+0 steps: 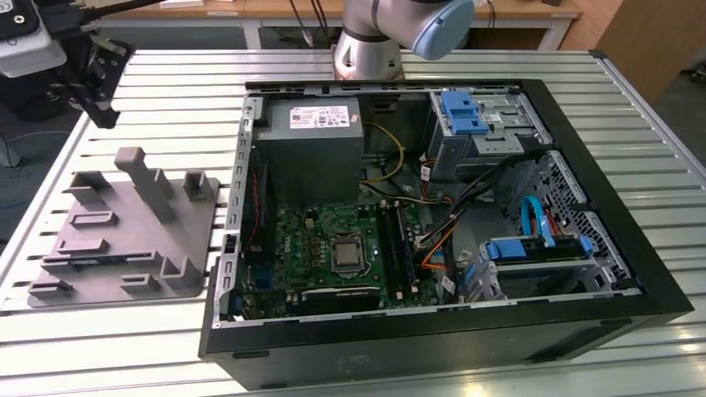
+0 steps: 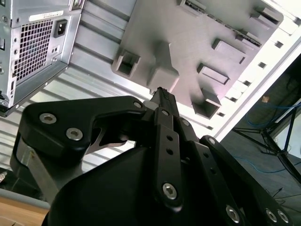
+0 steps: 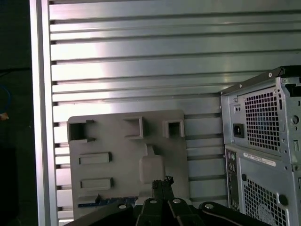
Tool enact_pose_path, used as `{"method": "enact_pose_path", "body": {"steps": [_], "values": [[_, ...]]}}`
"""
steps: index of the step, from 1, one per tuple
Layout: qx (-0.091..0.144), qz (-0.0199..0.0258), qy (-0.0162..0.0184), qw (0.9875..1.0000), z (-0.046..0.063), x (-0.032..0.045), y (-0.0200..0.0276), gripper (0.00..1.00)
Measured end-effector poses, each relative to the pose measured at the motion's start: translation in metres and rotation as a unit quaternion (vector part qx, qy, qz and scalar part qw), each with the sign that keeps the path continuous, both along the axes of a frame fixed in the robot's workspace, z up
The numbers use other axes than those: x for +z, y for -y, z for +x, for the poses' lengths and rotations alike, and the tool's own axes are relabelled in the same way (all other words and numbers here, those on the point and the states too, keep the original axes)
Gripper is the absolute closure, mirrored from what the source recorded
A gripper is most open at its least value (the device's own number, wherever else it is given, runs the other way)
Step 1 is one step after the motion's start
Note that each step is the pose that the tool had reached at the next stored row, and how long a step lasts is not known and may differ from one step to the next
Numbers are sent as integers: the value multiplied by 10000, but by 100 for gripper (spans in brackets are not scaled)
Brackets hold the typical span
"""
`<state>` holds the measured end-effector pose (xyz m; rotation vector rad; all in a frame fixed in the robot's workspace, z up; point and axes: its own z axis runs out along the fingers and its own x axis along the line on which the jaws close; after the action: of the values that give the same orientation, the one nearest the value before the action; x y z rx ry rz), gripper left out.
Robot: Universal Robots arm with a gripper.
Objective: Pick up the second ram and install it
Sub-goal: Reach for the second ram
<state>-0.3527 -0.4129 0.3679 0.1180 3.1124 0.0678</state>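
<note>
While the gripper (image 1: pixel 102 112) hangs above the table (image 1: pixel 165 74), at about 11 o'clock of the gray tray (image 1: pixel 132 227) in the exterior view, its jaws are noted as clenched on nothing. In both wrist views the fingertips (image 3: pixel 158 185) are seen pressed together with no part between them.

The second ram (image 1: pixel 94 260) is logged as untouched, seated edge-on in a slot at roughly 7 o'clock of the tray's middle. In the first wrist view the second ram (image 3: pixel 108 201) is read as a thin bluish strip along the tray's edge. It lies apart from the fingertips, which are lined up over a raised block (image 3: pixel 151 167) instead.

Risks, as judged:
- If a descent were made with the jaws closed, the ram's top edge or the tray would be struck rather than straddled.
- On so thin a part, a small sideways or angular error could land one pad on the slot wall, and a skewed or shallow hold would result.
- A ram held tilted would likely not seat in the motherboard slots (image 1: pixel 399 244), at about 3 o'clock of the tray, and contacts or latches could be damaged.
- The case wall (image 1: pixel 228 248) stands between tray and board, and cables (image 1: pixel 441 240) lie just beside the slots at their 3 o'clock. A low carry could end in a collision or a snag.
</note>
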Motion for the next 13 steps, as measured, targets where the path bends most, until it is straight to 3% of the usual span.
{"method": "enact_pose_path", "body": {"steps": [13], "values": [[0,0,0,10000,-118,-55,126,90]]}}
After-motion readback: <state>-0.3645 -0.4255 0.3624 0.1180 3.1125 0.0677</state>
